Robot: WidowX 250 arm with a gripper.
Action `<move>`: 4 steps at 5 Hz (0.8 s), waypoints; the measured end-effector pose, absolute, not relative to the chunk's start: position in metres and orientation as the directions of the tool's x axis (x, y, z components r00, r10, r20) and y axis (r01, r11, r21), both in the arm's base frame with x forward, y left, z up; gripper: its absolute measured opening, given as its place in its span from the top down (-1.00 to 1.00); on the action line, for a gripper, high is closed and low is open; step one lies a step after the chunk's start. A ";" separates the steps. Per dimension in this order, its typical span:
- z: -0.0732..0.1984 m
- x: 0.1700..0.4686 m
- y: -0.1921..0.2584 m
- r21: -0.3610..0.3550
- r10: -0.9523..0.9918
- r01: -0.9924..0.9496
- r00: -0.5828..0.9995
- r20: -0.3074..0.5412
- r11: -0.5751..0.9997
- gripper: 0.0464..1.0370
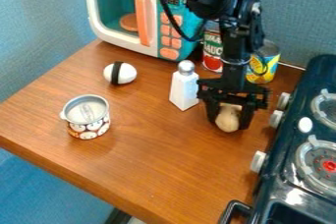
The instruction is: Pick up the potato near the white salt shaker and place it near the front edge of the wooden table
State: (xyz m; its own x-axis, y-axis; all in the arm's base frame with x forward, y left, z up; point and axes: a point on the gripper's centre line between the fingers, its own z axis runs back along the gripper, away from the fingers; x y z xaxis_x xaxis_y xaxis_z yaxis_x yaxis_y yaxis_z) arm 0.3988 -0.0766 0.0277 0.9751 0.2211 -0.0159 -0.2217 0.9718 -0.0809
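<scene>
Glossy brown wood tabletop (pixel 144 144); shiny metal shaker cap (pixel 186 67); smooth plastic toy microwave (pixel 121 9); rough cloth-like blue wall (pixel 289 9).

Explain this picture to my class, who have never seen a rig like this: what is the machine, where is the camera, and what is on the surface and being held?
The machine is a black robot arm. A fixed camera looks down at a slant, and the arm enters from the top. Its two-finger gripper holds a rounded tan object; I can't tell what it is.

On the wooden tabletop stand a white shaker, a patterned cup and a white oval piece with a black band. Behind are a toy microwave, a red-labelled can and a yellow-labelled can. A toy stove is at the right.
</scene>
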 end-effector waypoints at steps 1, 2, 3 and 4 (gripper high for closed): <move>0.026 0.396 -0.078 -0.094 0.232 -0.232 0.973 -0.013 0.968 -0.25; 0.027 0.391 -0.078 -0.098 0.222 -0.224 0.975 -0.025 0.970 -0.24; 0.047 0.369 -0.072 -0.073 0.176 -0.179 0.984 -0.039 0.981 -0.24; 0.064 0.330 -0.063 -0.044 0.095 -0.099 0.992 -0.077 0.994 -0.24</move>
